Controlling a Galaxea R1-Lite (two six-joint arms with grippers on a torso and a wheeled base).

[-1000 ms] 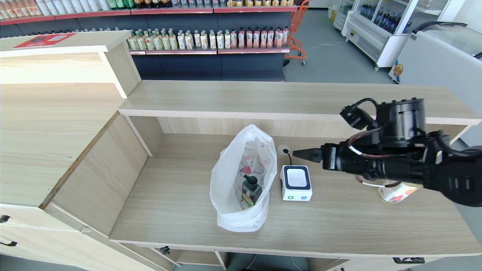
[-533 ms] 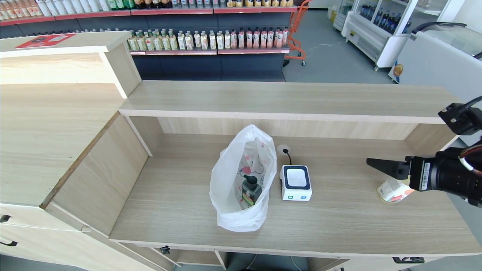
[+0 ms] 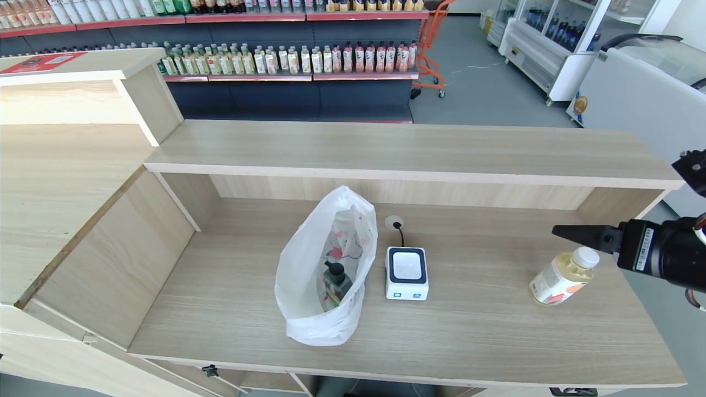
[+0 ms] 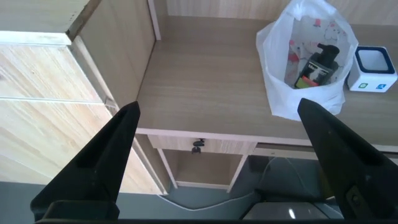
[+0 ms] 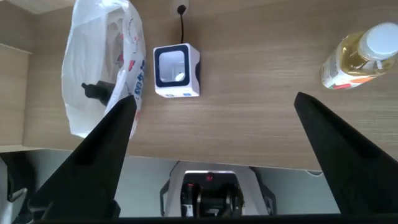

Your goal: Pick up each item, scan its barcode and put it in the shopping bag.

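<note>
A white plastic shopping bag [image 3: 317, 275] stands open mid-counter with a dark pump bottle [image 3: 335, 277] inside. The white barcode scanner [image 3: 407, 266] sits just right of it. A yellow-liquid bottle [image 3: 563, 275] with a white cap stands at the counter's right end. My right gripper [image 3: 573, 236] hovers open and empty just above and behind that bottle; the right wrist view shows its gripper [image 5: 214, 101], the bottle [image 5: 357, 56], scanner [image 5: 176, 70] and bag [image 5: 102, 74]. My left gripper [image 4: 219, 107] hangs open and empty in front of the counter, outside the head view, away from the bag [image 4: 298, 68].
A raised wooden ledge [image 3: 408, 149] runs along the back of the counter [image 3: 485, 336], and a side wall [image 3: 105, 259] closes its left end. The scanner's cable [image 3: 398, 231] plugs into a hole behind it. Bare counter lies between scanner and bottle.
My right arm pulled back to the right, from over the scanner to beside the bottle, uncovering the bottle. The head camera has shifted, so the whole scene sits further left.
</note>
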